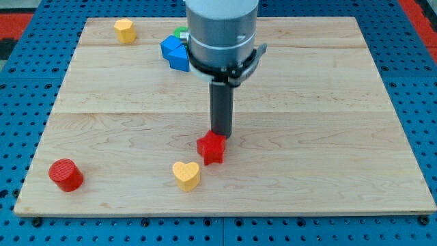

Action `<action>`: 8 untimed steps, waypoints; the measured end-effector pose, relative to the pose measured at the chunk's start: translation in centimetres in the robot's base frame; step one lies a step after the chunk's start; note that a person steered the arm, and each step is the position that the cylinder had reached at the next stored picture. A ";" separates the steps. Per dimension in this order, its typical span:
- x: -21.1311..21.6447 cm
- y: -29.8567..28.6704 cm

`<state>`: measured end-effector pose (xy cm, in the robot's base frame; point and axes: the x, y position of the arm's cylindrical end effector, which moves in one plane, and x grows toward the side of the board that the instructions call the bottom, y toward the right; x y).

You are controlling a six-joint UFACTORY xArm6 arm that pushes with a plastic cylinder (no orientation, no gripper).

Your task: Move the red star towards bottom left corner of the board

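We have our tip (220, 134) set against the small red star-shaped block (212, 147), touching its edge at roughly one o'clock, which looks a fair side to push from if the block is to travel towards seven o'clock. There are no fingers to speak of here, only the straight dark rod, so nothing is spread or pinched. The red star sits a little below the middle of the pale wooden board (328, 137), well apart from the bottom left corner, so we judge the task barely begun: nearly the whole slide remains. Just beside the star, at about eight o'clock from it, lies a yellow heart-shaped block (186, 175), which may get nudged along the way. A red cylinder block (65, 174) stands near the target corner. Far off at the board's eleven o'clock rest another yellow block (124, 30), two blue blocks (175, 52) and a green block (181, 31) mostly hidden behind the arm. The board lies on a blue perforated table (27, 89).
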<state>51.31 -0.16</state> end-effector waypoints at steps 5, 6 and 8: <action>6.9 -9.3; 6.7 -13.1; 7.0 -9.7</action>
<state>58.32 -9.90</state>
